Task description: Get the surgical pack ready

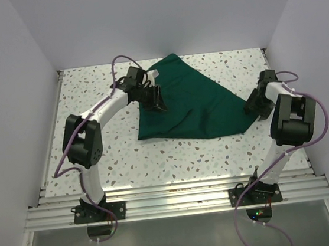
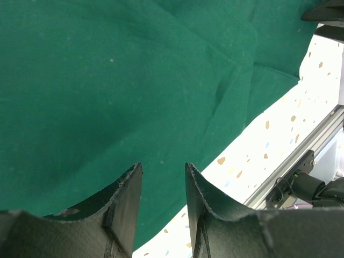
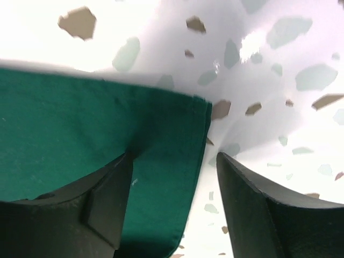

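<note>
Two grippers, one surgical pack (image 1: pixel 193 105).

Top view: the pack, a dark green drape, lies folded in a rough triangle on the speckled counter (image 1: pixel 157 159). The left gripper (image 1: pixel 153 99) hangs over the pack's near side edge. The right gripper (image 1: pixel 256 105) sits at the pack's corner closest to it.

Left wrist view: the left gripper (image 2: pixel 163 171) has its jaws parted with nothing between them. Green cloth spreads below and ahead of the tips; they possibly touch it, but I cannot confirm.

Right wrist view: the right gripper (image 3: pixel 174 157) is released, jaws wide. The pack's hemmed corner lies flat beneath the gap, unpinched, with bare counter ahead.
</note>
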Tool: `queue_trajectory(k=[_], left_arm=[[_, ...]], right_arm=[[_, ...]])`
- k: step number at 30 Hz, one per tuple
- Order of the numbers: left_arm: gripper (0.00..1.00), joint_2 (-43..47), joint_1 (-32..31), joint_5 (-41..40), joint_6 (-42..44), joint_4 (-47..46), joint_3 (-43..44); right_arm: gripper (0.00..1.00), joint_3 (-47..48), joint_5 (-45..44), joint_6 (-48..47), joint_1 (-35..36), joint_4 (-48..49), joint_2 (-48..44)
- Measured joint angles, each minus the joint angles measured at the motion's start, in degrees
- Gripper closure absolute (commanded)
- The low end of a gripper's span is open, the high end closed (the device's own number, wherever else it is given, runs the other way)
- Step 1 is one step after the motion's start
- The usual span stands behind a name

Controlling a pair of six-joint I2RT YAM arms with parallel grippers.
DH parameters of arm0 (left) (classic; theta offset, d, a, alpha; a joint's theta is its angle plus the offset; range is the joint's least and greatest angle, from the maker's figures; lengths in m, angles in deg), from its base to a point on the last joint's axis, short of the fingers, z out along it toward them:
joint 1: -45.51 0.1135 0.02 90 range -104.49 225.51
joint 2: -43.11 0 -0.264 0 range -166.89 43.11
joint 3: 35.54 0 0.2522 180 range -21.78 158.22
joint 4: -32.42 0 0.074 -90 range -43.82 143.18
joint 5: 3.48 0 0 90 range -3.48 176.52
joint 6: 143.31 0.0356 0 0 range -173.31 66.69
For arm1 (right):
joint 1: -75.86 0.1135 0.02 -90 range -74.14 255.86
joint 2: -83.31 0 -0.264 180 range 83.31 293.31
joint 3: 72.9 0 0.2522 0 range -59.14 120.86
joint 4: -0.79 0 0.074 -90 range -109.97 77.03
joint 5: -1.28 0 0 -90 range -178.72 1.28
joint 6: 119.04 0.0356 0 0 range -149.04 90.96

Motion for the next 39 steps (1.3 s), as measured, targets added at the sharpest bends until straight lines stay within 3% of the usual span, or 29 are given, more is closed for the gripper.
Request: queue_trajectory(k=[3,4,6,12,19,27,33,39], left_arm=[[0.58,0.0,0.4,0.0,0.1,0.2,0.0],[0.59,0.0,0.4,0.0,0.2,0.3,0.0],[0.59,0.2,0.6,0.0,0.2,0.4,-0.1],[0.59,0.9,1.4,0.0,0.2,1.0,-0.4],[0.59,4.1,5.4,-2.8,0.2,1.6,-0.7],[0.59,8.0,15.1,-4.2,0.2,1.4,-5.2],[0.59,8.0,16.5,-5.0,0.2,1.6,-9.3],[0.6,7.5,16.5,-5.0,0.1,1.3,-9.8]], right_arm=[[0.5,1.0,0.3,-0.9,-0.6,1.1,0.9],[0.67,1.3,0.7,-1.2,-0.9,1.7,1.1],[0.79,1.6,1.8,-1.8,-1.3,3.0,1.4],[1.0,-0.7,7.2,-2.7,-1.9,7.6,0.4],[1.0,-1.4,11.0,-3.1,1.5,5.5,-4.1],[1.0,10.7,12.2,-2.6,17.4,0.4,-12.2],[1.0,18.4,13.2,-0.2,29.6,-0.3,-11.8],[1.0,27.2,13.5,2.1,39.2,-1.0,-4.6]])
